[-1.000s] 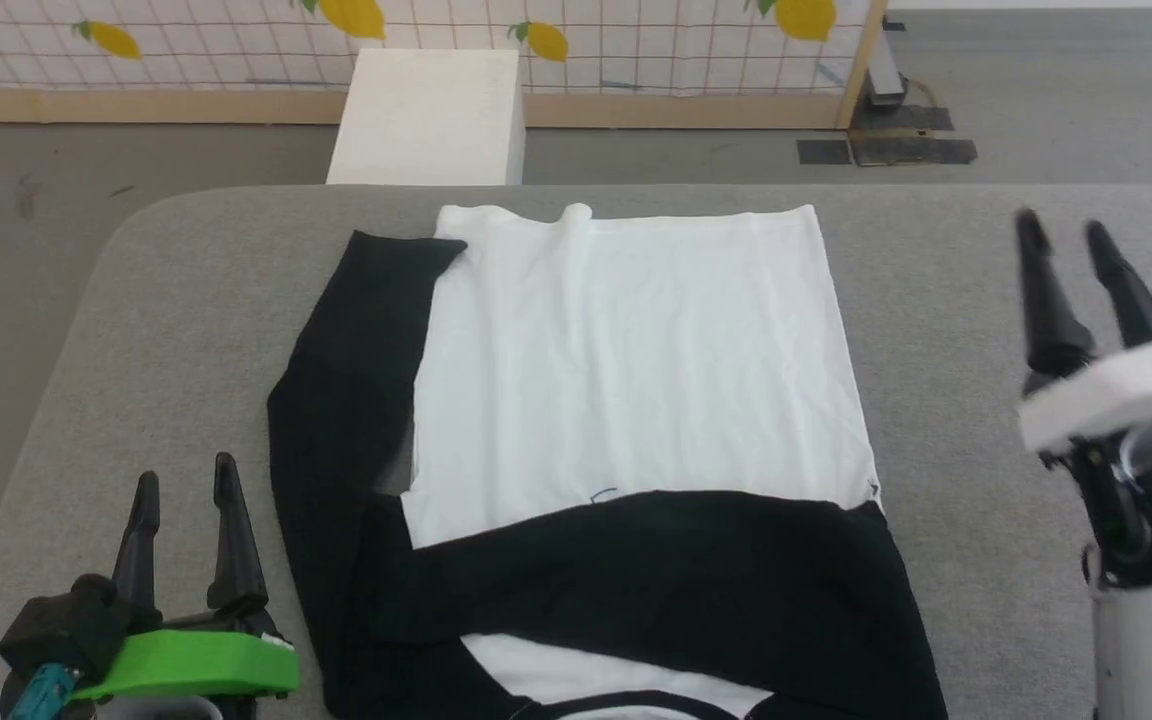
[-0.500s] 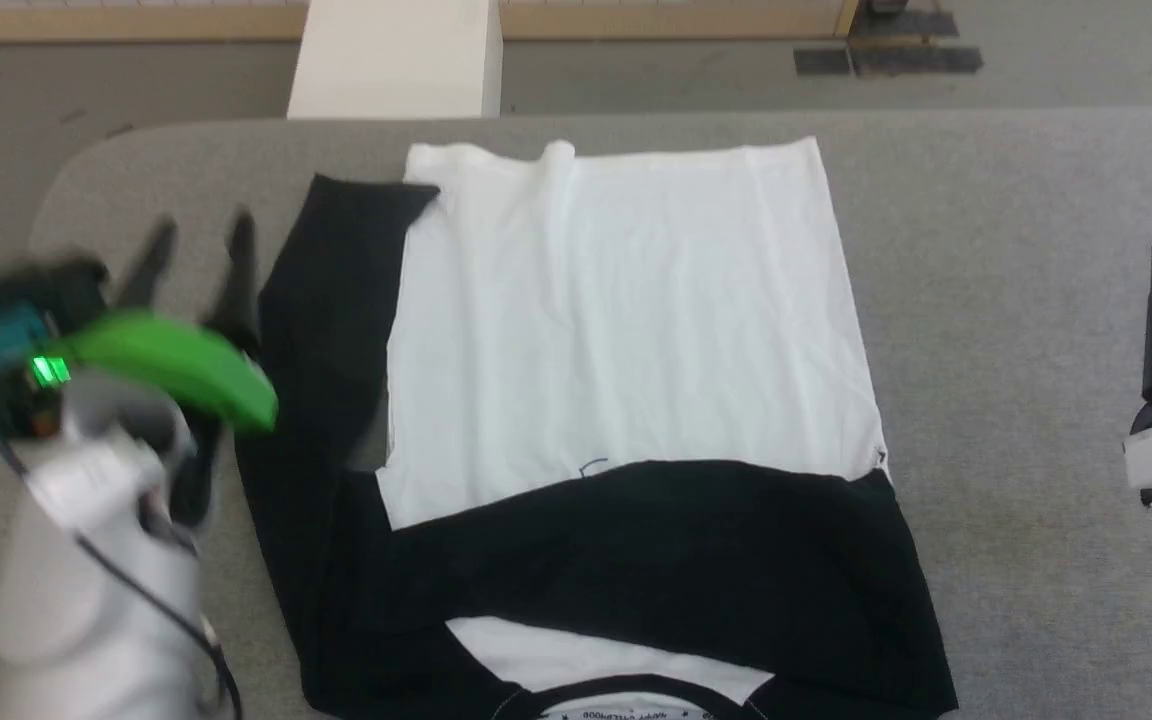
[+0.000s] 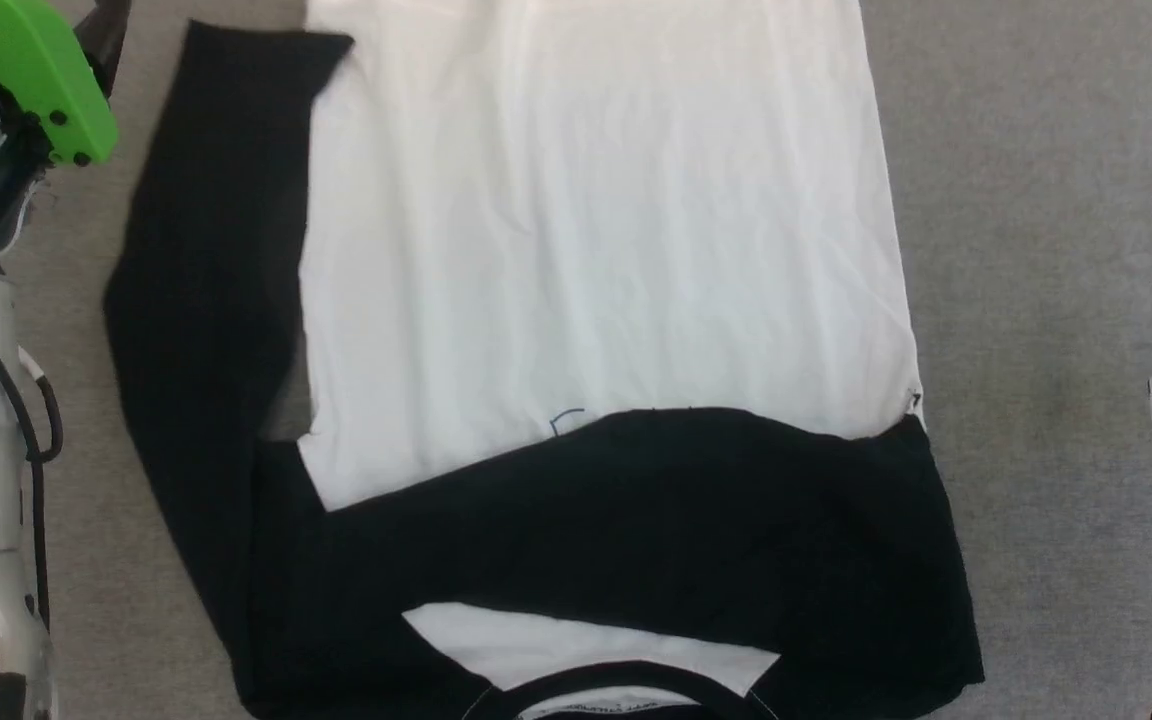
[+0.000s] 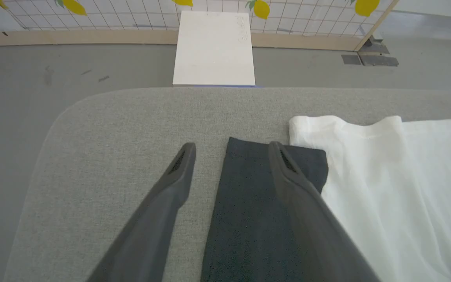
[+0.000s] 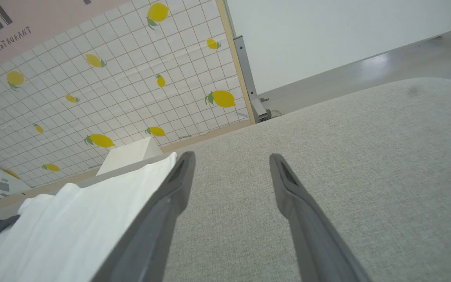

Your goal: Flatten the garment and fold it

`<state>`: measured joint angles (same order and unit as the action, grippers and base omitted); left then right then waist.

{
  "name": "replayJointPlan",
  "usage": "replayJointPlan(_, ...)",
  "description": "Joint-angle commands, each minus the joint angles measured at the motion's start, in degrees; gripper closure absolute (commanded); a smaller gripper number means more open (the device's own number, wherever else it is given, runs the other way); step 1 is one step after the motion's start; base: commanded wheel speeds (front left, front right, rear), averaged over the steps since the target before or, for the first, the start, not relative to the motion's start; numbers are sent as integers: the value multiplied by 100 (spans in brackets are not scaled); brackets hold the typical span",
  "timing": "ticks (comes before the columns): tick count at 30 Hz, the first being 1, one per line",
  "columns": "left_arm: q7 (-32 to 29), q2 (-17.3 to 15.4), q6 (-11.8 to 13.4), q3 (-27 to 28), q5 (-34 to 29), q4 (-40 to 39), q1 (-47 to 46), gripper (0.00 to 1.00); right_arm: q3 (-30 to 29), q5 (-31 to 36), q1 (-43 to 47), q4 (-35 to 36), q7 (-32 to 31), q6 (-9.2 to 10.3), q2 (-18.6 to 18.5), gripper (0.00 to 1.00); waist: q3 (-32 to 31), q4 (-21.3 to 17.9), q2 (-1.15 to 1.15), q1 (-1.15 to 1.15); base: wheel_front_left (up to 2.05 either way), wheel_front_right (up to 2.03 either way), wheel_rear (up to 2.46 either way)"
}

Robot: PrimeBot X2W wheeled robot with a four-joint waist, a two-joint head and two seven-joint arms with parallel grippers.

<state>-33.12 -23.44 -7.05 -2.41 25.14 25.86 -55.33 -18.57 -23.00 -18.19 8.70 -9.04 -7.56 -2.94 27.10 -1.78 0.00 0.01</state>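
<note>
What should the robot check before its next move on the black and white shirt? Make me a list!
1. The left gripper is open: ok.
2. The right gripper is open: ok.
3. The left gripper is above the white cotton T-shirt with black sleeves: ok, it straddles the edge of the outstretched black sleeve.
4. The right gripper is above cloth: not ok, bare grey fabric tabletop lies below it.
5. Both sleeves folded in: not ok, just the other black sleeve lies across the body.
6. Fingers touching cloth: not ok, both grippers are up in the air.
</note>
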Motion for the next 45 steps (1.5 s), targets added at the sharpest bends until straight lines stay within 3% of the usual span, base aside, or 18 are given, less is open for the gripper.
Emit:
replayJointPlan(1, -147, -50, -33, -53, 93, 76, -100, 0, 22, -55, -94, -34, 65, 8, 6, 0, 600, -217, 0, -1, 0, 0, 0)
replayJointPlan(7, -501, -181, -34, -239, 82, 189, -202, 0, 65, -101, -137, -69, 135, 8, 6, 0, 822, -298, 0, -1, 0, 0, 0)
replayJointPlan(19, -612, -402, 132, -422, -167, 328, -108, 0, 72, -172, -109, -66, 176, 8, 6, 0, 1105, -350, 0, -1, 0, 0, 0)
replayJointPlan(21, -528, -407, 116, -449, -165, 303, -94, 96, 80, -184, -111, -77, 190, 8, 6, 0, 1118, -350, 0, -1, 0, 0, 0)
replayJointPlan(22, -503, -406, 116, -450, -157, 315, -77, 100, 82, -185, -113, -83, 194, 8, 6, 0, 1118, -348, 0, -1, 0, 0, 0)
replayJointPlan(26, -225, -350, 237, -323, -76, 328, -30, 100, 78, -166, -107, -114, 193, 8, 6, 0, 1050, -305, 0, -1, 0, 0, 0)
replayJointPlan(31, 585, -71, 464, 365, 504, 288, 4, 100, 88, -150, -77, -185, 191, 8, 6, 0, 804, -187, 0, -1, 0, 0, 0)
replayJointPlan(45, 1807, -268, 344, 1624, 1349, 707, 1033, 100, -80, -36, 227, -387, 55, 8, 6, 0, -565, 480, 0, -1, 0, 0, 0)
